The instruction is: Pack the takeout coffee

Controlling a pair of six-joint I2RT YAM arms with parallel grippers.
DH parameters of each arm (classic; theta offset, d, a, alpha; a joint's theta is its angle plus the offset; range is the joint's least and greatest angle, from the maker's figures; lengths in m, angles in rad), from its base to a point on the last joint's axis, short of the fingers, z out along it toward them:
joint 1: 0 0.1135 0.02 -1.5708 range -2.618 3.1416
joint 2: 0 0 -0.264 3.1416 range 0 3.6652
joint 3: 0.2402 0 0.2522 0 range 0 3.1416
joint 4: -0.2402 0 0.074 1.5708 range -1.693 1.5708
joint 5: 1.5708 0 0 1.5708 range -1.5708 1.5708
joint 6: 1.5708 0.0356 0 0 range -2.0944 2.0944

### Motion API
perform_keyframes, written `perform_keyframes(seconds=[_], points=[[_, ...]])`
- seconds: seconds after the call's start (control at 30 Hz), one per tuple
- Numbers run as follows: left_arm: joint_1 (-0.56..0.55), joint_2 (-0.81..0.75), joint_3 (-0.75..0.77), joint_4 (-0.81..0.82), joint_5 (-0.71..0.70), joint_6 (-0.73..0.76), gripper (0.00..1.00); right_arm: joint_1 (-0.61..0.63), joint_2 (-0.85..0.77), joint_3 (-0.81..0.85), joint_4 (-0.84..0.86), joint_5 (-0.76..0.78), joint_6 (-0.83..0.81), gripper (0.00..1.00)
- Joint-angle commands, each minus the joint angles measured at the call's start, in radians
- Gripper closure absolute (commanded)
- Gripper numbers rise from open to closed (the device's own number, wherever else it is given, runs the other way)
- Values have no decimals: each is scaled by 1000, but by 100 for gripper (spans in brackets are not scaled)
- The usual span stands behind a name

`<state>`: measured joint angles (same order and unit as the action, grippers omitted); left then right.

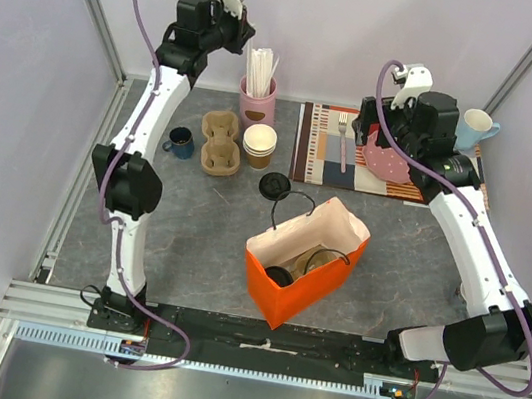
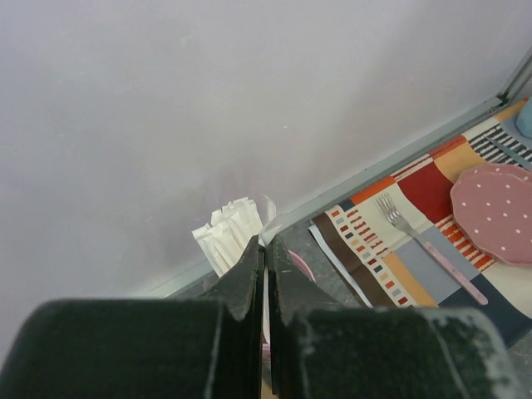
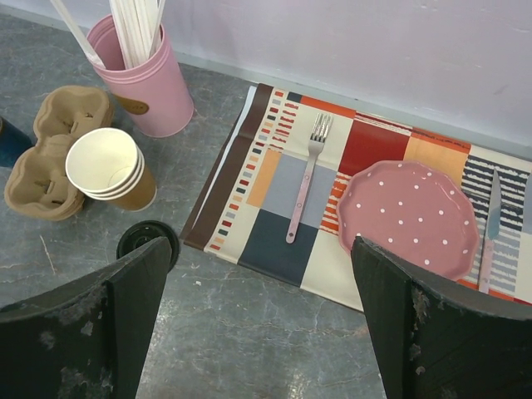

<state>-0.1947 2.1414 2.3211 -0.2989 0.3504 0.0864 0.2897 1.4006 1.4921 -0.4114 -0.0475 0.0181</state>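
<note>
1. Shut on a white straw, the left tool (image 1: 244,34) hung high near the back wall, clear of the work. The right tool (image 1: 370,133) hovered over the placemat (image 1: 323,158). A loose black lid lay on the grey surface (image 1: 189,238), just behind the orange bag (image 1: 303,286) and near the lidless cups (image 1: 259,145). It lay flat, with no cup under it. The bag stood open-mouthed, probably so that a cup could be lowered in from above.
2. The left wrist view showed that tool's (image 2: 266,249) fingers pressed together on a thin straw, aimed over the straws (image 2: 229,233) at the wall. No coffee was in view.
3. The right wrist view showed that tool (image 3: 258,249) spread wide and empty. The loose black lid peeked out beside one finger, off to the side rather than between the jaws. The wide spread probably suited closing round a cup.
</note>
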Motion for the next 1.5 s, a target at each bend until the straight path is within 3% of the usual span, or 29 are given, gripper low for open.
perform_keyframes(seconds=[0.0, 0.27, 0.4, 0.63, 0.93, 1.07, 1.2, 1.47], points=[[3, -90, 63, -14, 45, 6, 98, -3, -45, -15, 37, -14, -40, 2], [-18, -235, 132, -81, 197, -107, 98, -4, -55, -21, 66, 6, -40, 2], [-81, -291, 156, -155, 283, -154, 98, -3, -52, -29, 75, 23, -30, 2], [-207, -304, 291, -229, 444, -246, 98, -26, -64, -42, 72, 199, 60, 2], [-442, -328, 323, -405, 559, -191, 98, -52, -156, -131, 72, 178, 60, 2], [-540, -336, 346, -515, 516, -50, 98, -57, -206, -188, 66, 169, 62, 2], [-597, -345, 328, -566, 483, -13, 98, -57, -250, -225, 60, 161, 68, 2], [-647, -365, 95, -569, 449, 108, 98, -57, -334, -277, 49, 141, 71, 2]])
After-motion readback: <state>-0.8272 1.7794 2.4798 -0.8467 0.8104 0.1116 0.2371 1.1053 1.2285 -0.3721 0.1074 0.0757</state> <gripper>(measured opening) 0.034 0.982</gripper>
